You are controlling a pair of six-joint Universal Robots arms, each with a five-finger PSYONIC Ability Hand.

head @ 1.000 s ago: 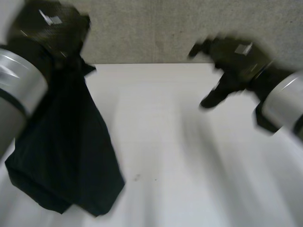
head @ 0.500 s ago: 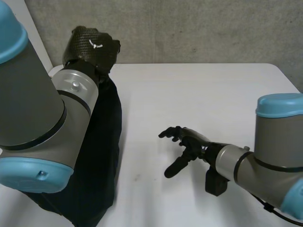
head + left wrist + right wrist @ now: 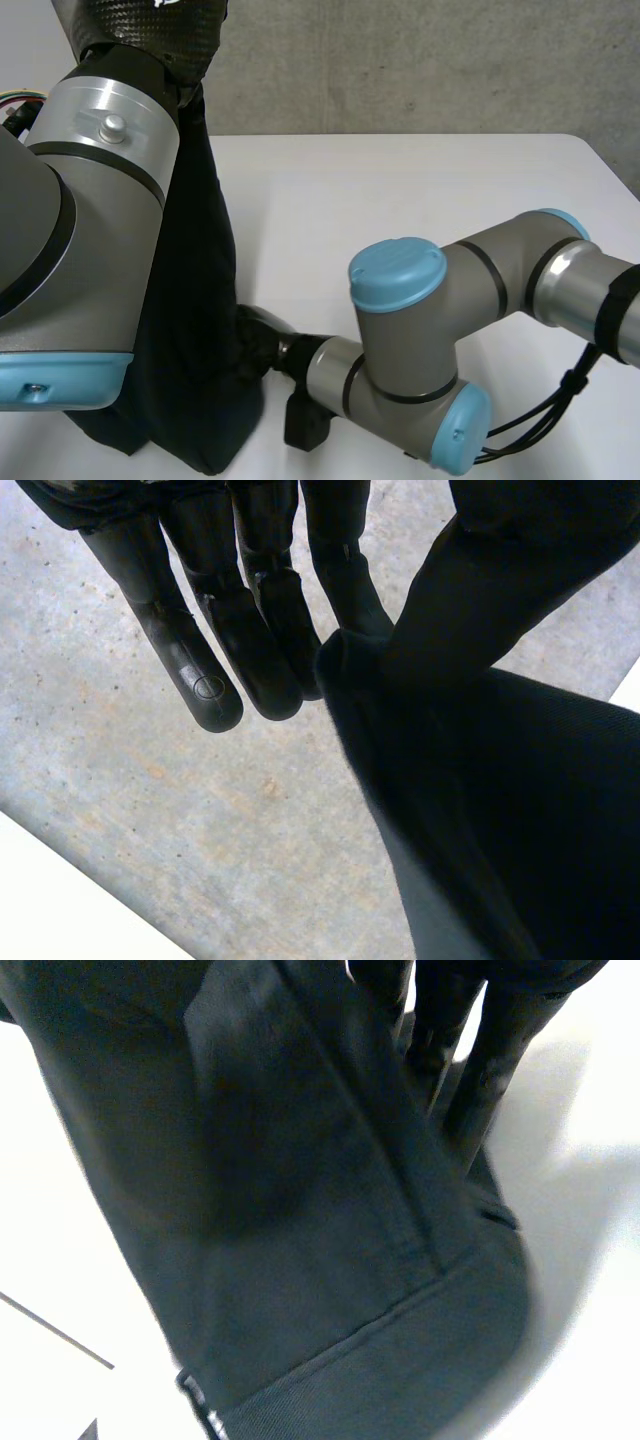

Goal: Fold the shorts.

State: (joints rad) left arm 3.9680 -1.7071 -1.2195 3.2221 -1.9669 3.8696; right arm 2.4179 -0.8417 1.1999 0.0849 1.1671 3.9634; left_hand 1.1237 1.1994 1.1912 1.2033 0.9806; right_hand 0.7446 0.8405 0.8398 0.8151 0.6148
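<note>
A: In the head view, where are the shorts [image 3: 195,290]?

B: They hang in a long dark drape from the left hand [image 3: 150,30], which is raised high over the left side of the table [image 3: 420,200]. Their lower end hangs loose just above the table. The right arm [image 3: 420,330] bends across in front, and the right hand [image 3: 266,345] is low down against the bottom part of the drape.

A: And the left wrist view?

B: The left hand pinches a gathered bit of the cloth's top edge between its thumb and the nearest of its fingers [image 3: 345,590]. The other fingers are straight and clear of the cloth. The shorts fall away below that pinch.

A: The right wrist view?

B: The right hand [image 3: 500,1030] is just beside the hanging cloth, close to a stitched hem [image 3: 400,1330] near the table. It cannot be told whether it has hold of anything.

A: So which step is this?

B: It looks like the right hand is after a second hold, so the shorts can be spread flat. To do that well, it should take the hem at its edge rather than a fold in the middle, and grip firmly. The left hand should hold high until the cloth is taut between the two hands. Then both should lower together, so no twist is laid down.
</note>
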